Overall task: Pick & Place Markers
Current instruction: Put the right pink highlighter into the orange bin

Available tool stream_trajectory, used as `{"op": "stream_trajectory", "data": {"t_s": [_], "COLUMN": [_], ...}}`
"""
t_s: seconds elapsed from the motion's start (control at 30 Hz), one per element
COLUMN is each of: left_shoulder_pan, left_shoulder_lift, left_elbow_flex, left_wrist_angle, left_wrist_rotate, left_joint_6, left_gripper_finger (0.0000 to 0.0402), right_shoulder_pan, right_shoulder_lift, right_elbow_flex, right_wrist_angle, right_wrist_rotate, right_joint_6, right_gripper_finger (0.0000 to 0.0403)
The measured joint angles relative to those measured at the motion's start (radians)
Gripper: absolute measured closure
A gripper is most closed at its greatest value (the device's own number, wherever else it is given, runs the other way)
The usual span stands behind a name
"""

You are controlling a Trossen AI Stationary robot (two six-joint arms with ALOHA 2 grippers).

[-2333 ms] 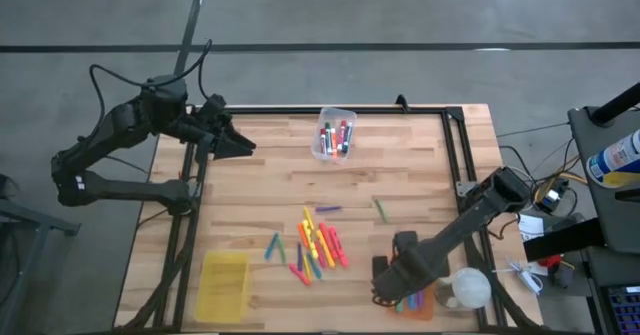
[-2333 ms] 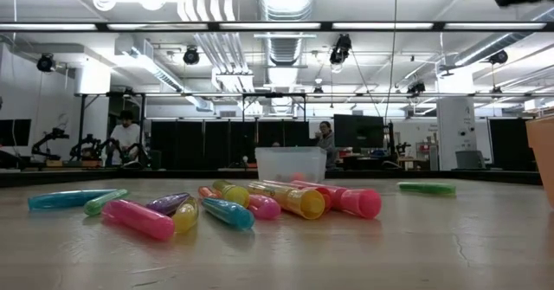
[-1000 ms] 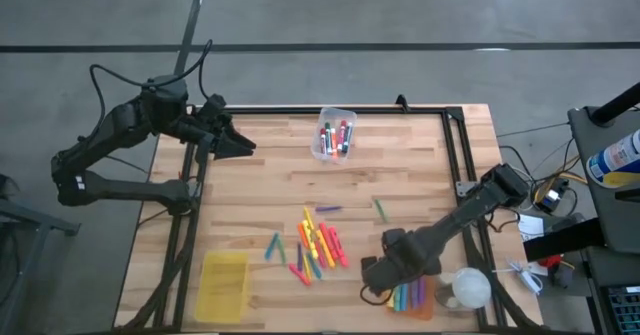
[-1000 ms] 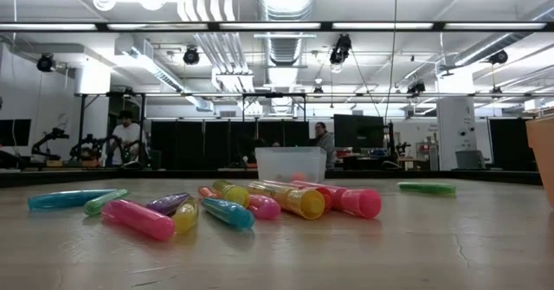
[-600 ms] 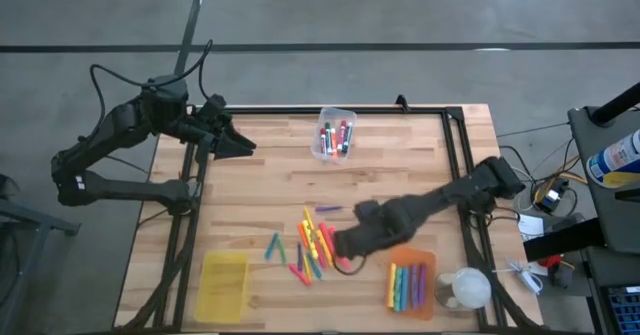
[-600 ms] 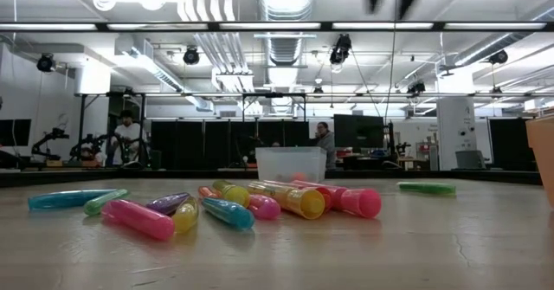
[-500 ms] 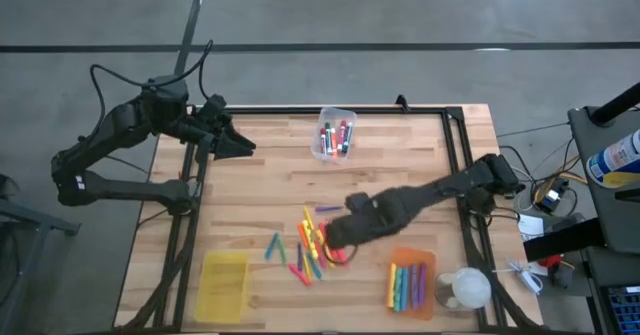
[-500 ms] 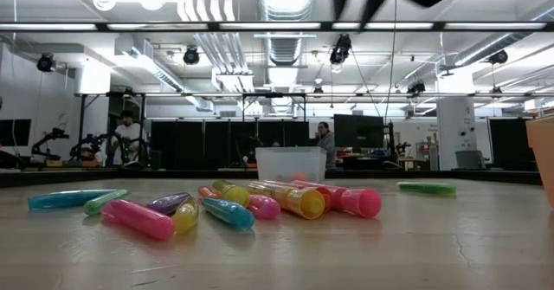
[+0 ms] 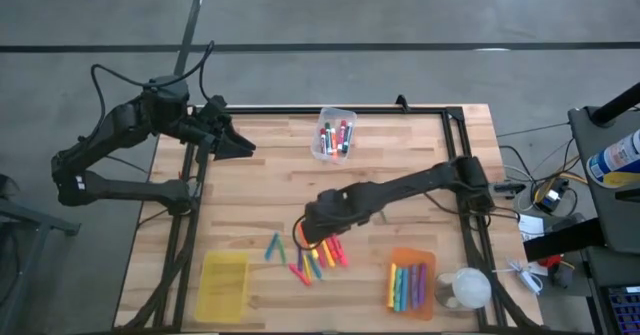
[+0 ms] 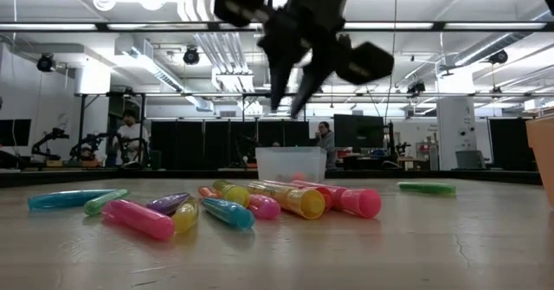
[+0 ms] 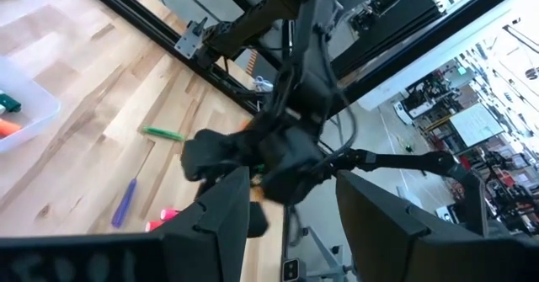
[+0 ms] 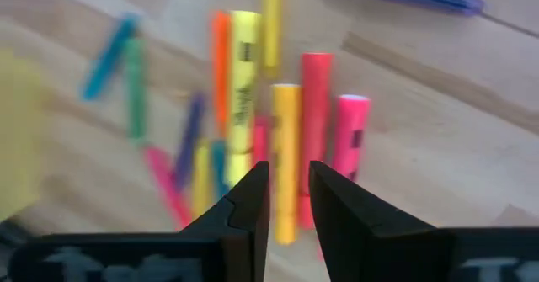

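so, markers (image 9: 318,249): loose pile mid-table toward the near edge — pink, orange, yellow, green, blue; one purple and one green lie apart just beyond the pile
right gripper (image 9: 308,237): above the pile's far end, fingers a narrow gap apart, holding nothing
orange bin (image 9: 410,280): near right, markers lined up inside
clear bin (image 9: 334,133): far edge, a few markers
yellow bin (image 9: 224,285): near left
left gripper (image 9: 238,143): far-left corner — fingers spread, empty

You can read no text here: the markers (image 12: 290,147) carry dark label patches, yet their print is too blurred to make out.
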Motion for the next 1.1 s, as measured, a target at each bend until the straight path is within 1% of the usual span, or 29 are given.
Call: {"op": "stream_trajectory", "data": {"t_s": [0.13, 0.4, 0.6, 0.77, 0.9, 1.0, 1.1], "left_shoulder_pan": [0.0, 0.0, 0.0, 0.0, 0.0, 0.0, 0.0], "left_shoulder_lift": [0.0, 0.0, -0.001, -0.001, -0.001, -0.001, -0.002], "left_elbow_flex": [0.0, 0.0, 0.0, 0.0, 0.0, 0.0, 0.0], "left_wrist_angle": [-0.006, -0.007, -0.008, -0.009, -0.008, -0.01, -0.013], "left_wrist_rotate": [0.0, 0.0, 0.0, 0.0, 0.0, 0.0, 0.0], "left_joint_6": [0.0, 0.0, 0.0, 0.0, 0.0, 0.0, 0.0], "left_gripper_finger": [0.023, 0.023, 0.023, 0.023, 0.023, 0.023, 0.023], "right_shoulder_pan": [-0.006, -0.029, -0.034, -0.036, -0.038, -0.038, -0.038], "right_shoulder_lift": [0.048, 0.121, 0.145, 0.185, 0.2, 0.2, 0.193], "right_elbow_flex": [0.0, -0.001, -0.002, -0.001, 0.002, 0.009, 0.031], "right_wrist_angle": [-0.049, -0.046, -0.045, -0.043, -0.042, -0.057, -0.094], "right_wrist_rotate": [-0.005, -0.025, -0.032, -0.058, -0.084, -0.084, -0.082], "right_joint_6": [-0.017, -0.074, -0.115, -0.15, -0.155, -0.155, -0.158], "right_gripper_finger": [0.03, 0.0258, 0.0246, 0.0252, 0.0266, 0.0289, 0.0322]}}
